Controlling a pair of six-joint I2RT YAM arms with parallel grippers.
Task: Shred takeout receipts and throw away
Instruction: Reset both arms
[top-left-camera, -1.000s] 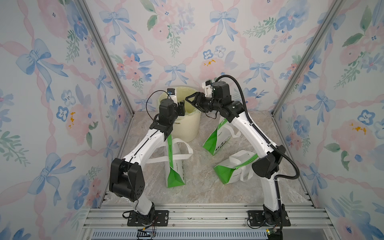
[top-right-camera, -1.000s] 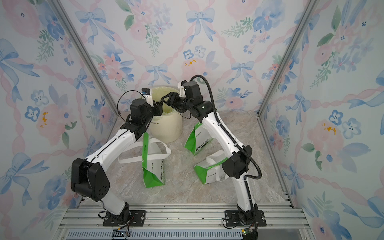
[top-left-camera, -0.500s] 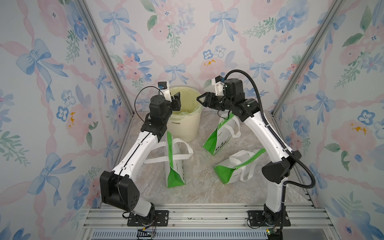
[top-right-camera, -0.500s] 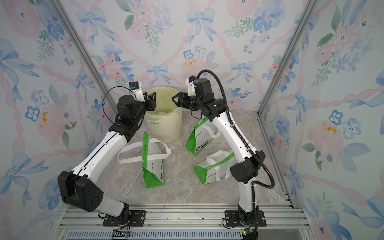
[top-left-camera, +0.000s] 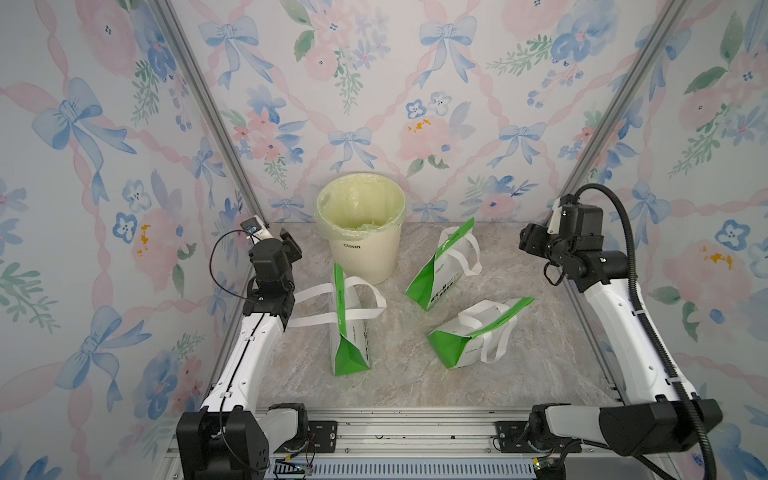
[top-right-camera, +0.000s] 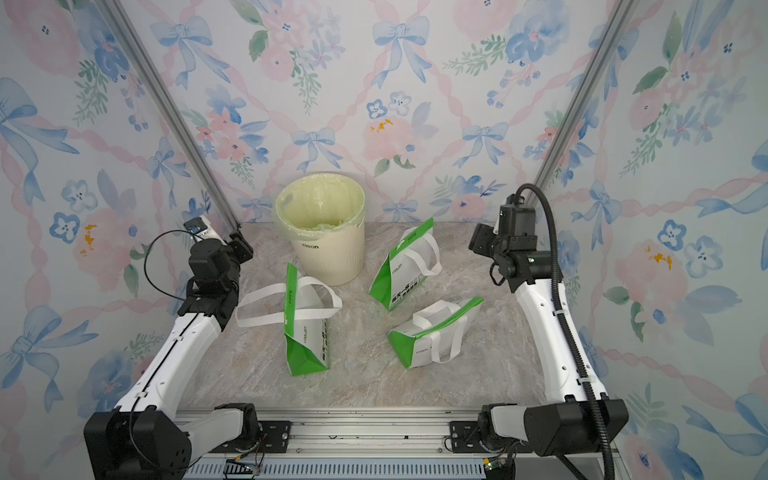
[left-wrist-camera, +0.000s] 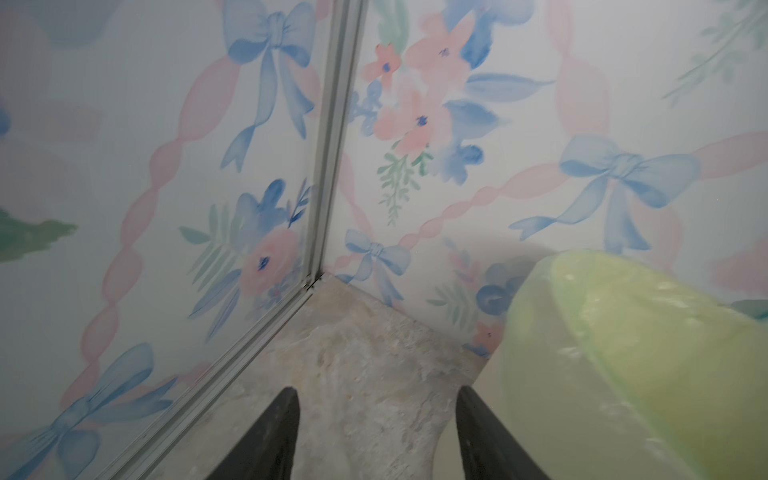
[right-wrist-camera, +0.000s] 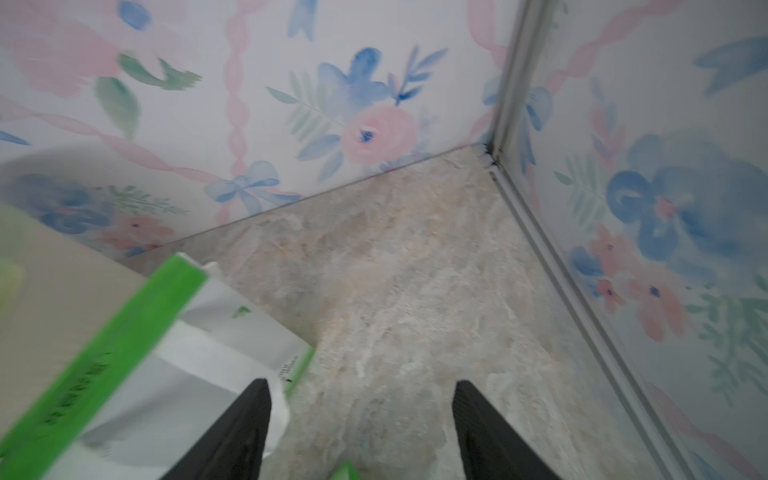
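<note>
No takeout receipts show in any view. My left gripper (top-left-camera: 292, 245) hangs by the left wall, left of the cream bin (top-left-camera: 362, 253), its two black fingers apart and nothing between them (left-wrist-camera: 376, 388). My right gripper (top-left-camera: 524, 243) is near the right wall, well right of the bin, also open and empty (right-wrist-camera: 359, 382). The bin (top-right-camera: 330, 255) has a pale yellow-green liner and stands against the back wall. In the left wrist view the liner's rim (left-wrist-camera: 623, 353) fills one side. What lies deep inside the bin is hidden.
Three green-and-white bags with white loop handles lie on the marble floor: one (top-left-camera: 349, 336) front left of the bin, one (top-left-camera: 440, 270) leaning to its right, one (top-left-camera: 469, 338) on its side. A bag (right-wrist-camera: 124, 353) lies well below and to the left of my right fingers. Floral walls enclose three sides.
Both arms have swung away from above the bin, the left toward the left wall and the right toward the right wall. Both grippers now stand wider open.
</note>
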